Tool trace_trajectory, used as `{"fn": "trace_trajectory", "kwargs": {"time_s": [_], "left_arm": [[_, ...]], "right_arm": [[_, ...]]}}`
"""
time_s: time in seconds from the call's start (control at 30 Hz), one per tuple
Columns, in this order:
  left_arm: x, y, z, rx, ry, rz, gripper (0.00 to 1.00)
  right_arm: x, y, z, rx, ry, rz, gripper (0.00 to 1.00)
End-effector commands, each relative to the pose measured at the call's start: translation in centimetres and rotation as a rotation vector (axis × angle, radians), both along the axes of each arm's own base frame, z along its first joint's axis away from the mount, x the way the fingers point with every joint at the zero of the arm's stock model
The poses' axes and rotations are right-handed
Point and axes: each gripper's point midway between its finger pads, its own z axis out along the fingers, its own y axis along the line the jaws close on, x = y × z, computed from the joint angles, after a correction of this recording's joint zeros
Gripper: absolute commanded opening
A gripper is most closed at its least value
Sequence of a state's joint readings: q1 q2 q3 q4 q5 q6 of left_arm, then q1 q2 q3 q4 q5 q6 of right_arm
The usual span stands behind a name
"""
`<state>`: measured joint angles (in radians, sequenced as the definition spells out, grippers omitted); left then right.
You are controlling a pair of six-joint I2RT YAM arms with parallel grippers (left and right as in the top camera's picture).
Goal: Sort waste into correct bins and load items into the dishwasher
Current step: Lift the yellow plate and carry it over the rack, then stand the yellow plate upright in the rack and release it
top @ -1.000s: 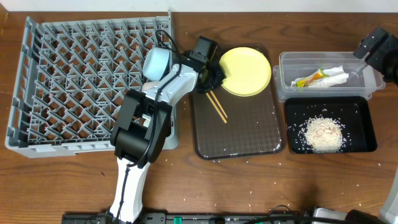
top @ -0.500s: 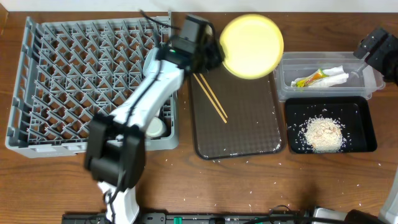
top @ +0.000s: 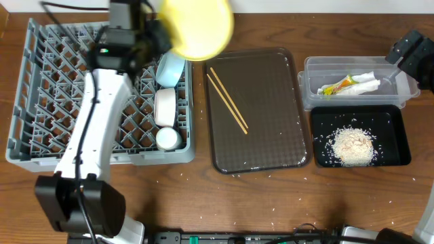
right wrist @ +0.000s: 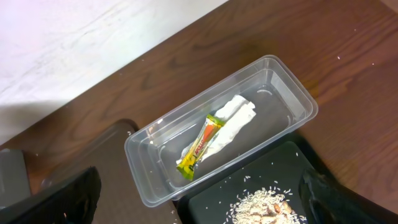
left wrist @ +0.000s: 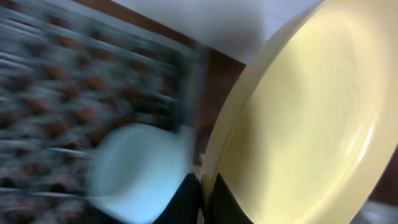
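The left gripper point(top: 153, 35) is closed tight on the rim of the yellow plate point(top: 196, 27). In the left wrist view the two dark fingers point(left wrist: 189, 198) pinch the plate edge with no gap between them. The plate is held in the air over the far right corner of the grey dish rack point(top: 61, 88) and does not touch the pegs.

Three items stand already in the rack, in one line along its right side. The light blue bowl point(top: 171, 68) is just below the plate, the white bowl point(top: 165, 106) is in the middle, and the small white cup point(top: 167, 138) is nearest to the front edge.

The two chopsticks point(top: 227, 100) lie side by side and slanted on the dark brown serving tray point(top: 271, 135), which sits on the table point(top: 271, 203) just right of the rack.

Further to the right is the clear tub point(top: 400, 91). The orange-and-green wrapper point(top: 337, 86) and the white napkin point(top: 366, 81) lie inside it, touching each other. The black tray point(top: 393, 129) lies just in front of the tub and holds the heap of rice scraps point(top: 352, 146).

The right gripper point(right wrist: 200, 198) hangs above the tub – its fingers are spread wide apart, with nothing between them.
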<state>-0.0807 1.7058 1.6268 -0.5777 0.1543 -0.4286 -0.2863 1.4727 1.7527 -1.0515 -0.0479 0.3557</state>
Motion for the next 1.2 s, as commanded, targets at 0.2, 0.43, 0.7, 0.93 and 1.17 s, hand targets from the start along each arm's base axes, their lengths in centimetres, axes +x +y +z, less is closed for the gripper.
{"fn": "trace_trajectory", "kwargs": {"time_s": [0.2,0.43,0.7,0.93,1.17], "left_arm": [[-1.7,11.8,0.8,0.467,0.036,0.276,0.08],[-1.9,15.2,1.8,0.675,0.052,0.354,0.08],[-1.5,17.6,-0.1,0.831,0.131,0.439,0.07],[-0.7,17.5,-3.0,0.864,0.195,0.397,0.07],[0.1,15.4,-4.7,0.884,0.214,0.33,0.08]], "right_arm": [[-0.1,-0.3,0.2,-0.006,-0.004,-0.017,0.99],[-0.1,-0.3,0.2,-0.006,-0.004,-0.017,0.99],[-0.1,-0.3,0.2,-0.006,-0.004,-0.017,0.99],[-0.1,-0.3,0.2,-0.007,-0.003,-0.017,0.99],[-0.1,-0.3,0.2,-0.006,-0.004,-0.017,0.99]]}}
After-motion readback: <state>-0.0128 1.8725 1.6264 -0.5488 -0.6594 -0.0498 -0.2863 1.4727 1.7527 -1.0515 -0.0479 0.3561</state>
